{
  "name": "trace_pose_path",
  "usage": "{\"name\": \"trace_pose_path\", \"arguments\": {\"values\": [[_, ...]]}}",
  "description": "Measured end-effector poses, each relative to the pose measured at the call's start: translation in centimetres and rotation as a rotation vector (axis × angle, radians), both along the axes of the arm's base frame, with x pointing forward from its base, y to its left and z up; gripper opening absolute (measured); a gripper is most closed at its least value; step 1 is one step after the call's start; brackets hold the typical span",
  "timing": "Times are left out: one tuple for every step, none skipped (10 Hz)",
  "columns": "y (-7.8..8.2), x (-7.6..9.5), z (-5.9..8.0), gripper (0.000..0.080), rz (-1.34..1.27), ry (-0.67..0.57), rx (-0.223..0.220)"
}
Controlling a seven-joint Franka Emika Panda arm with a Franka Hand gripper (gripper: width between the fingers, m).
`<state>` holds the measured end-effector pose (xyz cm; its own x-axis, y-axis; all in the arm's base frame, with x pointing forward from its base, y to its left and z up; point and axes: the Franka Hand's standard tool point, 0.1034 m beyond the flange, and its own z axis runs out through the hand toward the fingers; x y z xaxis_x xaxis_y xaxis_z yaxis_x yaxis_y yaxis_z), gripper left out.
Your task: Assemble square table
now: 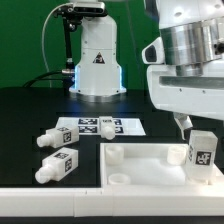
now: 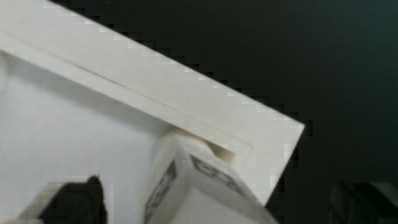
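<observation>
The white square tabletop [image 1: 140, 152] lies at the front of the black table, rim up. One short white leg [image 1: 203, 150] with a black-and-white tag stands upright in its corner at the exterior view's right. My gripper [image 1: 195, 128] hangs just above and around that leg's top. In the wrist view the leg [image 2: 192, 180] rises from the tray's corner [image 2: 222, 135] between my two dark fingers [image 2: 75, 200], with a gap on each side. The gripper [image 2: 217, 205] is open and holds nothing.
Two more white legs [image 1: 50, 138] [image 1: 58, 166] lie on their sides at the exterior view's left of the tabletop, and a third lies on the marker board. The marker board [image 1: 100, 127] lies flat behind the first two. The white robot base [image 1: 97, 60] stands at the back.
</observation>
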<state>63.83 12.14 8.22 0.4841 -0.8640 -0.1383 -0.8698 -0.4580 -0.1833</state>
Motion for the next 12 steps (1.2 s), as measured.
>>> {"name": "trace_pose_path", "arguments": {"values": [[-0.1, 0.0, 0.0, 0.0643, 0.064, -0.013, -0.008], [-0.1, 0.0, 0.0, 0.0648, 0.154, -0.032, -0.017], [-0.1, 0.0, -0.1, 0.0648, 0.243, -0.047, -0.027], [-0.5, 0.0, -0.1, 0.0649, 0.508, -0.056, -0.082], [-0.5, 0.3, -0.3, 0.0649, 0.679, -0.063, -0.122], [-0.5, 0.3, -0.6, 0.0649, 0.662, -0.061, -0.119], [-0.5, 0.3, -0.6, 0.0557, 0.639, -0.057, -0.118], [-0.5, 0.3, -0.6, 0.0557, 0.643, -0.058, -0.118], [-0.5, 0.3, -0.6, 0.0357, 0.615, -0.052, -0.116], [-0.8, 0.2, -0.7, 0.0296, 0.553, -0.036, -0.114], [-1.0, 0.3, -0.6, 0.0296, 0.433, -0.022, -0.095], [-1.3, 0.3, -0.6, 0.0293, 0.304, -0.004, -0.073]]}}
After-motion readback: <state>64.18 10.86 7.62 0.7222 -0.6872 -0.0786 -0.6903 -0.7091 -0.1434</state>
